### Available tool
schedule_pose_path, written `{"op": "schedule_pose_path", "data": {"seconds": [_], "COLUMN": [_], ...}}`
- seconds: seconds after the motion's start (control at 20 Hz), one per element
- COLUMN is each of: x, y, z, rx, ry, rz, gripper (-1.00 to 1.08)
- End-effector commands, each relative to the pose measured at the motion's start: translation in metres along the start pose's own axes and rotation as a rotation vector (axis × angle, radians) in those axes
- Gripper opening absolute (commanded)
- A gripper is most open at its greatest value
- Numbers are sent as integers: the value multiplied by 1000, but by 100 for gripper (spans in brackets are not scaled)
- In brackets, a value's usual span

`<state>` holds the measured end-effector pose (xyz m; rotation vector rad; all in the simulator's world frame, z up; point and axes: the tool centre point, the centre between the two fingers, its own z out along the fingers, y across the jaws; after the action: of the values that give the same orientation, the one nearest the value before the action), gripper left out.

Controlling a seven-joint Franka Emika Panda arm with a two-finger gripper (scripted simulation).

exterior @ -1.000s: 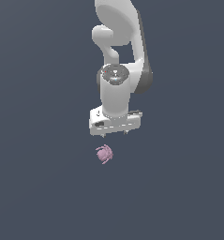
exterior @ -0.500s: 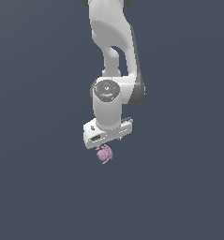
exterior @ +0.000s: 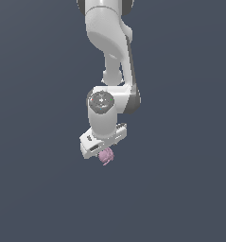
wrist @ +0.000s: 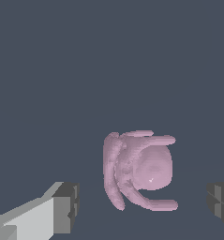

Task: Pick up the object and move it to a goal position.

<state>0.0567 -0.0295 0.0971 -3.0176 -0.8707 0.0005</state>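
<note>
- The pink-mauve object (exterior: 106, 156) (wrist: 139, 174) sat just below centre in the exterior view, directly beneath the white gripper (exterior: 103, 148).
- Gripper fingers (wrist: 66, 207) were spread, flanking it, apparently without touching.

A flat, uniform dark slate-grey backdrop (exterior: 34, 189) fills both views, evenly lit.

Gripper closing in on the object

You are watching the gripper (exterior: 103, 152) sinking lower and tilting, its body now overlapping the top of the object (exterior: 106, 157); in the wrist view the object (wrist: 139, 169) is sitting between the spread fingers (wrist: 66, 207).
</note>
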Motion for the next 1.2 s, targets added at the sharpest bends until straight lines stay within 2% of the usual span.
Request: {"op": "schedule_pose_path", "data": {"seconds": [0.0,0.45,0.9,1.15], "x": [0,0,-1,0], "y": [3,5,4,5], "z": [3,9,50,56], "rx": [-1,-1,-1,-1], "ry": [0,0,0,0], "rz": [-24,-35,-39,-39], "gripper": [100,100,100,100]}}
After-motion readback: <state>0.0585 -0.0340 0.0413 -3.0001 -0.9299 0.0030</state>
